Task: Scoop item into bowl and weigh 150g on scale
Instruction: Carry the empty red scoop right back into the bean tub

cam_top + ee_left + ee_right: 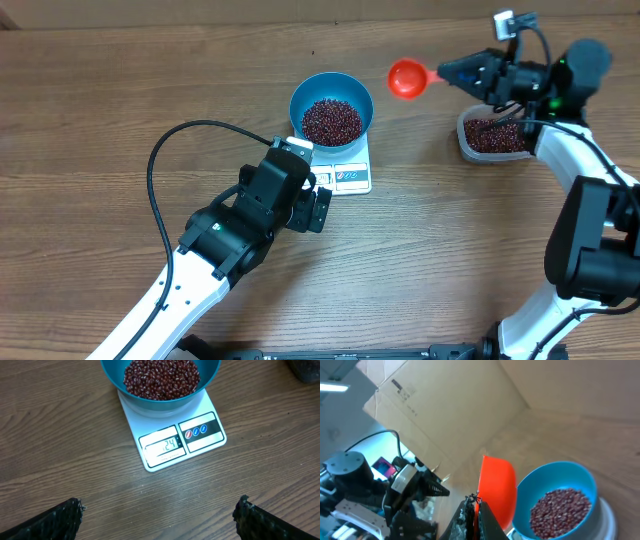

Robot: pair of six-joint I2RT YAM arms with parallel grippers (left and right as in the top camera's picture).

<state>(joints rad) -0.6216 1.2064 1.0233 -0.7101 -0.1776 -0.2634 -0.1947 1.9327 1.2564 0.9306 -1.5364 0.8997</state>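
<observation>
Your left end effector (157, 521) hangs released above the tabletop (120, 80); straight ahead of it the bowl (299, 100) of beans (331, 121) sits on the scale (347, 178). Your right end effector (452, 72) is clenched on the orange scoop (407, 78), which sticks out ahead of it toward the bowl.

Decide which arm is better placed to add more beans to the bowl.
Right: the right gripper holds the red scoop between bean tub and bowl. The left gripper hangs open and empty by the scale.
</observation>
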